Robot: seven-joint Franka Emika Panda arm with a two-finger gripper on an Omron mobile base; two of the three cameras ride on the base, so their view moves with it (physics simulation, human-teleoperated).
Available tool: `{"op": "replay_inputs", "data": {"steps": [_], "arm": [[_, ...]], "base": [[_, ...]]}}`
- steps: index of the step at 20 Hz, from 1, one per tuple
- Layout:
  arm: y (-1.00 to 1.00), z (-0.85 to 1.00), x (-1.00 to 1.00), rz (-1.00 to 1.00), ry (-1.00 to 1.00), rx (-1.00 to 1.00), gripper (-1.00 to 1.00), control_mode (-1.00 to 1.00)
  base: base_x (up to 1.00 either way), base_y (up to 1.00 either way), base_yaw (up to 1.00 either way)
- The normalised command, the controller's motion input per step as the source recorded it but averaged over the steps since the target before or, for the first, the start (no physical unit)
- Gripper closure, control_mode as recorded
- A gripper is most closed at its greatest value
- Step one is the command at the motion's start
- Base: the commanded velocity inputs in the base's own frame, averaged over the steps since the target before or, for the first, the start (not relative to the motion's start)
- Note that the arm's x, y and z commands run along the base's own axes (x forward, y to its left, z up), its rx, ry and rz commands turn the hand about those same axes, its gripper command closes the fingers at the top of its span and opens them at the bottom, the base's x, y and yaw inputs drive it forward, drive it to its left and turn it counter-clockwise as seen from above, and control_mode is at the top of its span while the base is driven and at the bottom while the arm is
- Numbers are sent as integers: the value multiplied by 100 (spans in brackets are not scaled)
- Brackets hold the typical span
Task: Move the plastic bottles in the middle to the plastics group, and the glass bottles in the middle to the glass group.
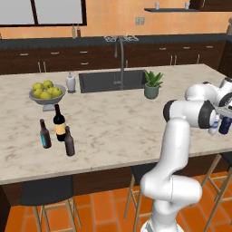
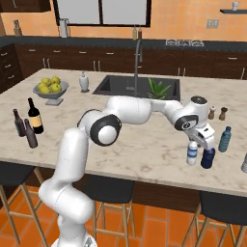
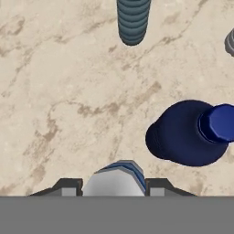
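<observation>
Pincer (image 1: 216, 124), left base view: closed on the clear bottle (image 1: 213, 128), with the navy bottle (image 1: 224, 125) just beside it. The plain brown bottle (image 1: 69, 142) stands by the wine bottle (image 1: 59, 123).

Right base view: clear bottle (image 2: 192, 153) on the counter (image 2: 144, 159), the teal bottle (image 2: 225, 139) near it.

Hand view: white cap between the fingertips (image 3: 68, 186).

Judgement: sorting almost done; release remains.

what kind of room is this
A home kitchen, rendered in simulation. A marble island counter holds a sink with a tall faucet, dark cabinets line the back wall, and stools stand at the island.
</observation>
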Motion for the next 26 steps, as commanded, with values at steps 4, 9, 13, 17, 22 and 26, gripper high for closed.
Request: {"op": "replay_inputs", "data": {"steps": [4,9,13,17,22,26], "arm": [[-25,-19,17,-3,-1,0,100,-100],[-8,-39,-3,0,-1,0,100,-100],[14,-57,-15,0,0,-6,100,-100],[10,-57,0,0,0,-11,100,-100],[1,-59,-7,0,0,-11,-100,-100],[0,-19,-2,0,-3,-4,-100,-100]], "base": [[0,0,0],[0,0,0],[0,0,0],[0,0,0],[0,0,0],[0,0,0]]}}
